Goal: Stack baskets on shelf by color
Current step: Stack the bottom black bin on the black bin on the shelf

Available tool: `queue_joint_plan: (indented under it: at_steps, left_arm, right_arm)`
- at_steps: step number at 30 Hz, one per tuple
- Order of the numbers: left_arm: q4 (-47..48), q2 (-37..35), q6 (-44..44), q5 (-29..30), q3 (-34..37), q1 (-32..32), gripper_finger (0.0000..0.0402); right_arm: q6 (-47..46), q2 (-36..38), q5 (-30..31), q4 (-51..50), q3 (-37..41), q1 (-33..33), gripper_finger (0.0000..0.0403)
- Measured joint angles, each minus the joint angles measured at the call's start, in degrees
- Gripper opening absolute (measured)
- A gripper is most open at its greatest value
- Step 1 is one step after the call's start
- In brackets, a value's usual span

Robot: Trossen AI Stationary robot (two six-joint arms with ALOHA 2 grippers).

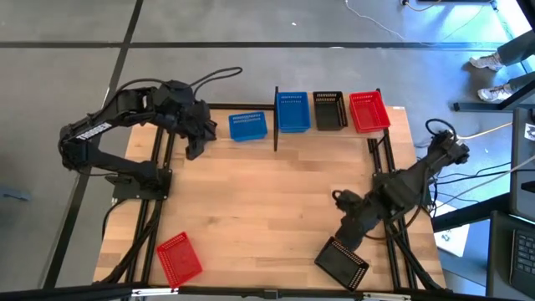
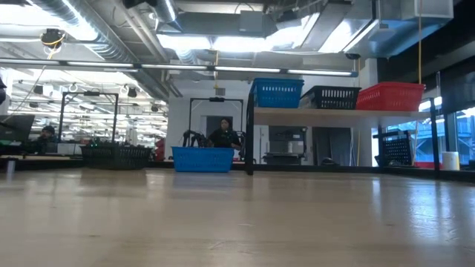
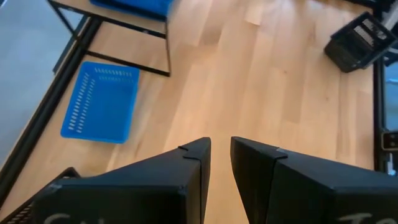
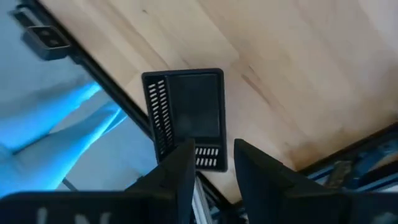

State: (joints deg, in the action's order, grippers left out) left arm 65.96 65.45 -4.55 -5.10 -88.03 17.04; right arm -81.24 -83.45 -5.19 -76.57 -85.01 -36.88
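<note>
On the shelf [image 2: 326, 113] at the table's far edge stand a blue basket [image 1: 292, 111], a black one [image 1: 328, 110] and a red one [image 1: 368, 111], side by side. Another blue basket [image 1: 247, 126] rests on the tabletop just left of the shelf. A red basket [image 1: 179, 259] lies near the front left, a black basket [image 1: 342, 262] near the front right. My left gripper [image 3: 221, 152] hovers open a little left of the loose blue basket [image 3: 99, 102]. My right gripper [image 4: 214, 162] hangs open above the front black basket [image 4: 186, 118], pointing down at it, apart from it.
Black metal frame rails [image 1: 155, 209] run along both sides of the wooden tabletop [image 1: 267, 201], whose middle is bare wood. The shelf's black post [image 1: 276, 125] stands between the loose blue basket and the shelf. A person's shoes [image 1: 489, 75] show on the floor beyond the far right.
</note>
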Motion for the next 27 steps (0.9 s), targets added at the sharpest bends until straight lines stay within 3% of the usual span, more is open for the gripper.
queue_joint_plan:
  at_steps: [10,27]
  left_arm:
    - [0.02,0.0,0.17,0.0,0.0,-2.31,0.0055]
    - [0.02,0.0,0.19,-0.02,0.0,-5.22,0.0055]
  right_arm:
    - [-5.87,-0.08,-2.31,23.72,17.68,-1.32,0.011]
    - [-7.01,-0.06,-6.92,36.43,33.52,-1.34,0.011]
